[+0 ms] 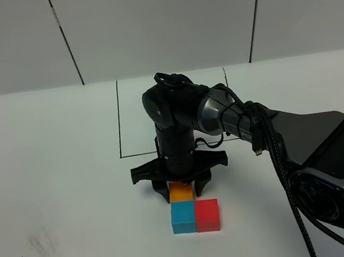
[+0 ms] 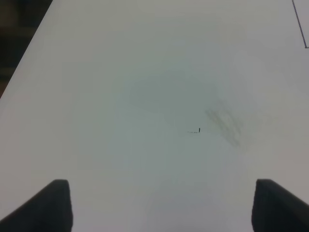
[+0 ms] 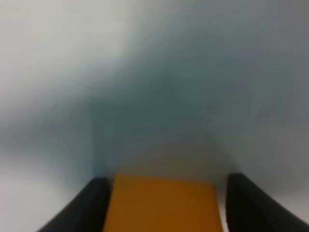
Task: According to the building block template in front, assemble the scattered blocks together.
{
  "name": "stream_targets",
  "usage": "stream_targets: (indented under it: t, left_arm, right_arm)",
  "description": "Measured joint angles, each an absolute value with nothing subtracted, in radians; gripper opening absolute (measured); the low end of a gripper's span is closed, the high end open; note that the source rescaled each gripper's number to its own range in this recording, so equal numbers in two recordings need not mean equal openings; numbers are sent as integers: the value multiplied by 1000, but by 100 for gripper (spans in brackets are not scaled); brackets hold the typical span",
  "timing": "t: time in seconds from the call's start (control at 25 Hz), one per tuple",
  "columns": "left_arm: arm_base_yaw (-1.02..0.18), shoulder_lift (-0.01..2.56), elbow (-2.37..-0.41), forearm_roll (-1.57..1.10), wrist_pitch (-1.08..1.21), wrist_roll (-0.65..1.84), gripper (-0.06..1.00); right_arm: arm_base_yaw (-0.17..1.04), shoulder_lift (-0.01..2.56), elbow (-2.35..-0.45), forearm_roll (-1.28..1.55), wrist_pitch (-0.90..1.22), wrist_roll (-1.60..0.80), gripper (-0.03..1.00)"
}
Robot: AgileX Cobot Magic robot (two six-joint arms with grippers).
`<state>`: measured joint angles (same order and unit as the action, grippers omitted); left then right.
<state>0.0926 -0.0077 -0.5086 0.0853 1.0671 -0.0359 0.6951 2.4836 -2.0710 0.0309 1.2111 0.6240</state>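
Exterior high view with both wrist views. The right claw (image 1: 182, 192) stands vertically over the orange block (image 1: 181, 192), its jaws straddling the cube on either side. In the right wrist view the orange block (image 3: 161, 203) fills the space between the two dark fingers (image 3: 84, 208), with a thin gap visible at one side; the claw is narrow around the cube, but whether it grips or has just let go cannot be told. The orange block sits on the white bench (image 1: 52, 182), directly behind and touching the cyan-blue block (image 1: 184, 218), which abuts the red block (image 1: 207, 215) on its right: together an L of three cubes. The black drawn frame (image 1: 120, 119) lies farther back, largely hidden by the arm; no template cubes are visible inside it. The left claw (image 2: 159, 208) hangs wide and empty above bare bench. Judged step: seating the final cube. The next move calls for parting the jaws and lifting straight up, without dragging the orange block out of line.
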Motion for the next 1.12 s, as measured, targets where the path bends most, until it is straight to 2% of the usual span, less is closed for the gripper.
stream_targets:
  t: [0.88,0.96,1.04,1.12]
  left_arm:
    - [93,-8,-509,85,1067,-36,72]
    - [93,-8,-509,85,1067,-36,72]
    - [93,-8,-509,85,1067,-36,72]
    - [93,-8,-509,85,1067,-36,72]
  right_arm:
    - [695,2368,-2071,12,1211,592,16]
    - [695,2348,-2071,12,1211,574,20]
    - [695,2321,-2071,12,1211,553,28]
    - [695,2292,-2071,6,1211,532,42]
